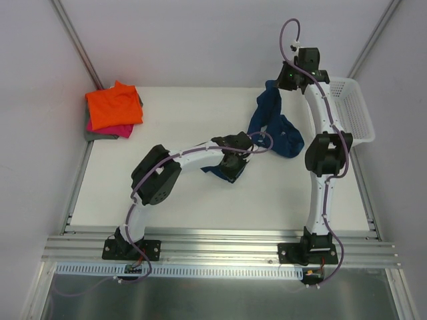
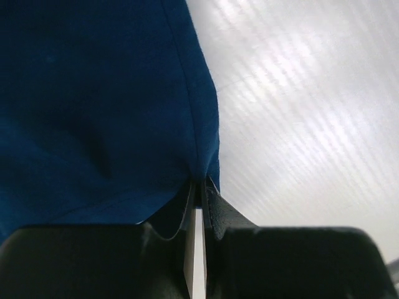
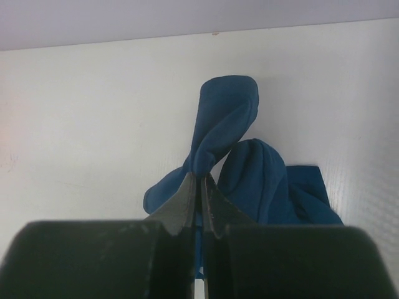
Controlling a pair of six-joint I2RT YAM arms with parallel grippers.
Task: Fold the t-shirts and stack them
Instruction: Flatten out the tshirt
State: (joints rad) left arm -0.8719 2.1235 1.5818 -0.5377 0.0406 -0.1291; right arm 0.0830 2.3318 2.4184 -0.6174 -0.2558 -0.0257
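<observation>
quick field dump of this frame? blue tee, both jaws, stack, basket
blue t-shirt: unfolded, bunched, right of centre on the table, one part pulled upward
left jaws: shut on the blue t-shirt's edge, low over the table
right jaws: shut on a pinch of the blue t-shirt, raised at the far side
folded stack: orange on top, pink and grey beneath, far-left corner
basket: white lattice, far right
fold: not yet done

Our tally at the one bench (image 1: 200, 200)
We count four t-shirts: one navy blue tee (image 1: 273, 127), one orange tee (image 1: 115, 105), one pink tee (image 1: 120, 131) and one grey tee (image 1: 92, 135). We also count one white lattice basket (image 1: 353, 110) and two robot arms, one left arm (image 1: 183, 159) and one right arm (image 1: 325, 117), each ending in two fingers (image 3: 181, 202).
</observation>
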